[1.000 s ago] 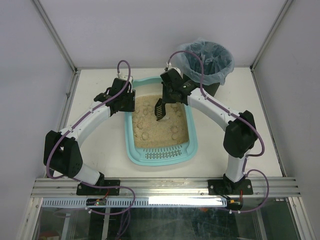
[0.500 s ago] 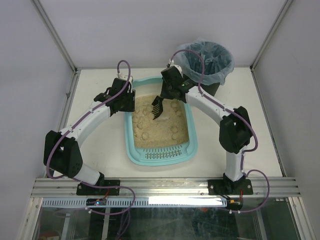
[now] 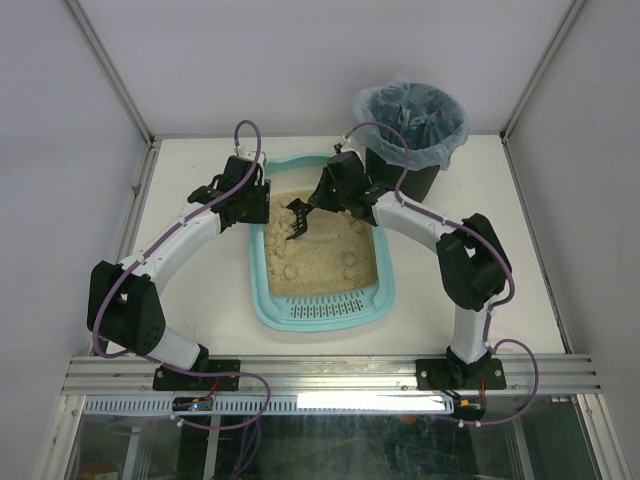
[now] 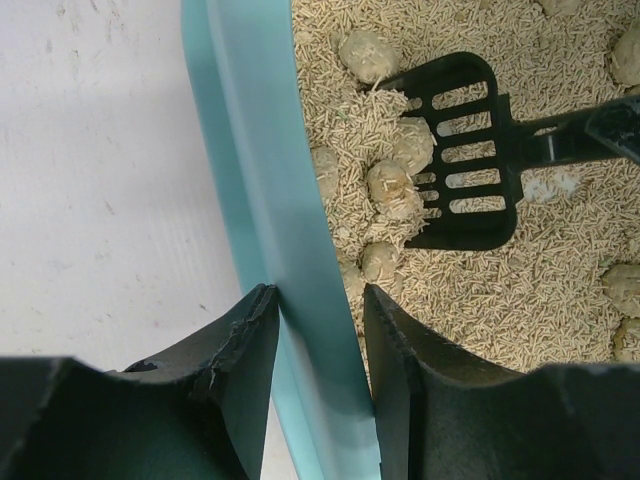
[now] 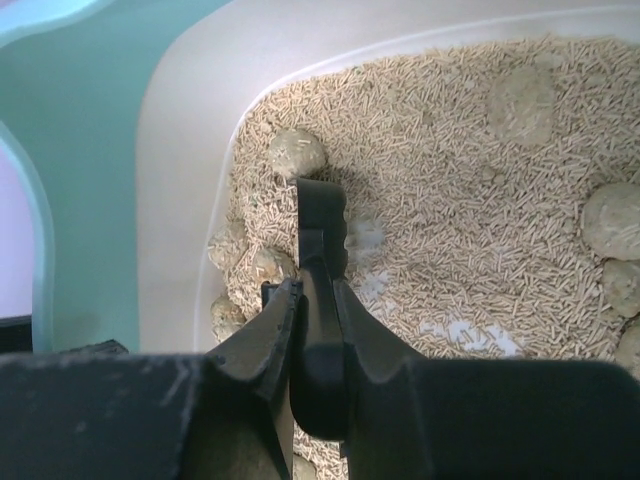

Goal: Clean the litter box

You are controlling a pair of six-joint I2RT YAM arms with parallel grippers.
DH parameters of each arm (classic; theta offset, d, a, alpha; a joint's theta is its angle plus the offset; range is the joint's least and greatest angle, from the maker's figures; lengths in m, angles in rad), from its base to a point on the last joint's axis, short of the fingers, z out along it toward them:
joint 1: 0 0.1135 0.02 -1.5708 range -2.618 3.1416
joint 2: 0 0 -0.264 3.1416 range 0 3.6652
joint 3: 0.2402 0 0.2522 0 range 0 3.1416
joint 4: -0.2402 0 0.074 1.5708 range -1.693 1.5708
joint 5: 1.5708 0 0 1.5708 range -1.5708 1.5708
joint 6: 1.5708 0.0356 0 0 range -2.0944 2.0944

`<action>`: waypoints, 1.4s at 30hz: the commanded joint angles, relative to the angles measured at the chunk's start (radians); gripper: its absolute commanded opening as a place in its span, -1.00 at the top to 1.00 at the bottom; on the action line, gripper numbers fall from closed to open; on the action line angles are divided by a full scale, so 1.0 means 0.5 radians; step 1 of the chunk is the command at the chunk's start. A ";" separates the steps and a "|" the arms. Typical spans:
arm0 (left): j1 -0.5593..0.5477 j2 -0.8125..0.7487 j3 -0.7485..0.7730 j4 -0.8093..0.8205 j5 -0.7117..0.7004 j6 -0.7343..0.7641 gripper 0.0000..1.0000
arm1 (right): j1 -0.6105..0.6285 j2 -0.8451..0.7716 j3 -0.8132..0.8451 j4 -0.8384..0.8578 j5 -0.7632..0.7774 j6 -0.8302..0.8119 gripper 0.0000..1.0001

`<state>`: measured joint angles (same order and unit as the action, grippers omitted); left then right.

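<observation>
Large light teal plastic litter box (image 3: 325, 312) rests on white surface (image 3: 210, 300). Left hand (image 4: 318, 300) pinches its far left rim; right hand (image 5: 315, 300) pinches small black slotted scoop (image 4: 460, 150) among clumps (image 4: 385, 180) just inside. Risk: steep scoop tilt spills clumps; rim grip slipping lets box slide.

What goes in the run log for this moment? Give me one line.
left gripper: jaws clamp litter box rim | right gripper: jaws shut on scoop | scoop: blade on litter, edge at clumps
</observation>
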<state>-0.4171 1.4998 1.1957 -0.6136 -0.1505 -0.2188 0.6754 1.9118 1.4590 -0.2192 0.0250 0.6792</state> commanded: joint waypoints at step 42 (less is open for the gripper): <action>0.012 0.007 0.008 0.068 0.084 0.036 0.24 | -0.210 -1.780 -2.038 1.437 -0.094 0.965 1.00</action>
<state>-0.4168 1.5009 1.1957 -0.6132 -0.1493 -0.2188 0.5743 1.0687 0.4561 0.3180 -0.0162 1.0744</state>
